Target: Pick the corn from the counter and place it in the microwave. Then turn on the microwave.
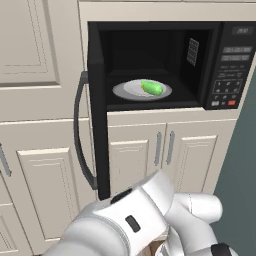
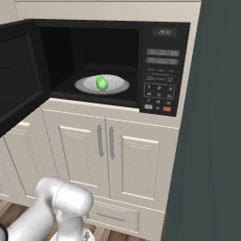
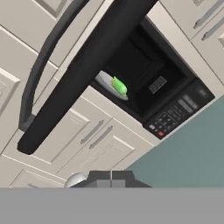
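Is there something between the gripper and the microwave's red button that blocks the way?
Nothing visible does. The gripper is shut, back from the microwave; the door hangs open to one side, away from the red button. The corn lies on the plate.

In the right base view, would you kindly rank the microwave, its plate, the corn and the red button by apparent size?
Largest to smallest:
1. microwave
2. plate
3. corn
4. red button

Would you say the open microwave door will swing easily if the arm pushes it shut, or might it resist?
The door stands wide open, hinged at its left, so it probably swings freely as one rigid panel. Its long curved handle looks stiff enough to push. The corn lies well inside on the plate, so closing likely won't disturb it.
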You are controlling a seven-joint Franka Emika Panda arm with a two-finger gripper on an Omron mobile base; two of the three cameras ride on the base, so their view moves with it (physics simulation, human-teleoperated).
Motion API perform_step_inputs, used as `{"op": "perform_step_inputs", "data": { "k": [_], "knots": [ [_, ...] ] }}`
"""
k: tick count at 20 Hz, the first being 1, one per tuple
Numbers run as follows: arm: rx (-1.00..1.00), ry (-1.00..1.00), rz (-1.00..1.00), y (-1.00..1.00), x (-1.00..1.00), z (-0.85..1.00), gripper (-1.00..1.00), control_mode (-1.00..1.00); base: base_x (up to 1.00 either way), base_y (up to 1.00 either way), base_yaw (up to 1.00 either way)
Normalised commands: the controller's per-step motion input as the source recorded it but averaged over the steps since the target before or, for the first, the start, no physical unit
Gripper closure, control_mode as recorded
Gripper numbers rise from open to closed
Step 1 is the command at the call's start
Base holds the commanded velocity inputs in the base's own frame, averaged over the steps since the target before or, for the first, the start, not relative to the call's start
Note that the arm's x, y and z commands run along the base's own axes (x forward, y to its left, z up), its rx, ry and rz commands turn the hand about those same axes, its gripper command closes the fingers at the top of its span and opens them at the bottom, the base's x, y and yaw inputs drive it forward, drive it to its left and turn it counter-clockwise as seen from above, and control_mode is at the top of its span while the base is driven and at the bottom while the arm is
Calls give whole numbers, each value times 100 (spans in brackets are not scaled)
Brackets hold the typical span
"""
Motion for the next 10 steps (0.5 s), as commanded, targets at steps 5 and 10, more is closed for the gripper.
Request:
{"op": "perform_step_inputs", "data": {
  "k": [5, 10],
  "knots": [
    [-1, 0, -6, 5, 33, -8, 100, -100, 0, 0, 0],
    [-2, -4, -4, 13, 25, -5, 100, -100, 0, 0, 0]
  ]
}}
